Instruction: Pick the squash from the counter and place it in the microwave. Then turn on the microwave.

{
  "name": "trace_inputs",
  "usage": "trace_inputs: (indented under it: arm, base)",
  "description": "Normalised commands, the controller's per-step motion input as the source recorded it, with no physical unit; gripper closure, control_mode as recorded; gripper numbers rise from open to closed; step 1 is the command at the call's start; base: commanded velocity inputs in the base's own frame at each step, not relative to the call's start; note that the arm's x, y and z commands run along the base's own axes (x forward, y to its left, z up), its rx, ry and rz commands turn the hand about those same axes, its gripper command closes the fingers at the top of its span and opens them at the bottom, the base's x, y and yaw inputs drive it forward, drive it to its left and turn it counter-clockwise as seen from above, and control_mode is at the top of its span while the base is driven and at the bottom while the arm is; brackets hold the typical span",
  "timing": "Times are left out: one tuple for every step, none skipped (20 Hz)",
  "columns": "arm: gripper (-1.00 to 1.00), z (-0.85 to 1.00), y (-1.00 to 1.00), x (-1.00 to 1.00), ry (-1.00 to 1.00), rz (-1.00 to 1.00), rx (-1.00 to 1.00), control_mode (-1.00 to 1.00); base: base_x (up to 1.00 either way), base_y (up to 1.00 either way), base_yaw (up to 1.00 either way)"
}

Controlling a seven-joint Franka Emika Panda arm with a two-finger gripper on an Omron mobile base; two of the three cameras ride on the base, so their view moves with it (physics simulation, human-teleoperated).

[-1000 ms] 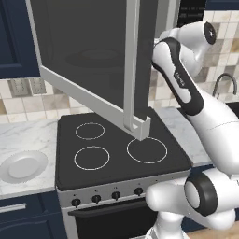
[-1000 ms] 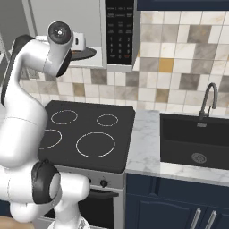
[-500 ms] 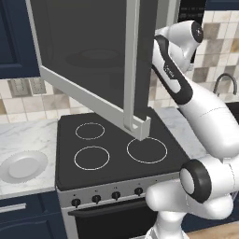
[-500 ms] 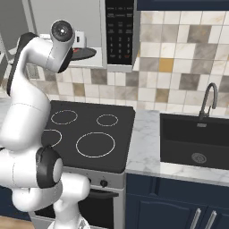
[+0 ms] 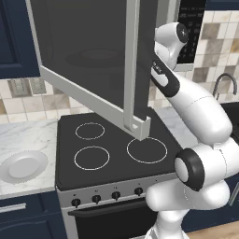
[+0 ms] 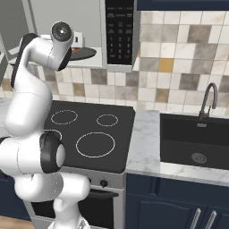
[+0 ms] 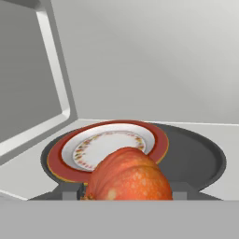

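Observation:
The orange-red squash sits between my gripper's two dark fingertips, so the gripper is shut on it. It hangs inside the microwave's light grey cavity, just above the near edge of a red-rimmed plate that lies on the dark turntable. In the base views the microwave hangs above the stove. Its glass door is swung wide open. My arm reaches up into the opening. The marble counter lies left of the stove.
A black stovetop with white rings lies under the microwave. A round white plate rests on the left counter. A dark sink with a faucet is set in the counter on the right. The open door's lower corner hangs over the stove.
The arm's upper joints have shifted a little toward the microwave opening. The squash stays in the gripper.

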Motion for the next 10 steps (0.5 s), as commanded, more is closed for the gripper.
trace_inputs:
  arm:
    - [1.00,-0.04,0.21,0.29,-0.01,0.00,0.00,-1.00]
    - [1.00,0.00,0.21,0.24,-0.02,0.00,0.00,-1.00]
    - [1.00,0.00,0.16,0.19,-0.03,0.00,0.00,-1.00]
    - [1.00,0.00,0.15,0.21,-0.03,0.00,0.00,-1.00]
    - [1.00,0.00,0.18,0.26,-0.01,0.00,0.00,-1.00]
    - [1.00,0.00,0.18,0.30,-0.01,0.00,0.00,-1.00]
    - [1.00,0.00,0.12,0.28,-0.01,0.00,0.00,-1.00]
    - [1.00,0.00,0.06,0.24,-0.02,0.00,0.00,-1.00]
    - [1.00,0.00,0.04,0.22,-0.01,0.00,0.00,-1.00]
    - [1.00,0.00,0.05,0.22,-0.01,0.00,0.00,-1.00]
  base:
    - [0.00,0.00,0.00]
    - [0.00,0.00,0.00]
    - [0.00,0.00,0.00]
    - [0.00,0.00,0.00]
    - [0.00,0.00,0.00]
    - [0.00,0.00,0.00]
    - [0.00,0.00,0.00]
    - [0.00,0.00,0.00]
    - [0.00,0.00,0.00]
    - [0.00,0.00,0.00]
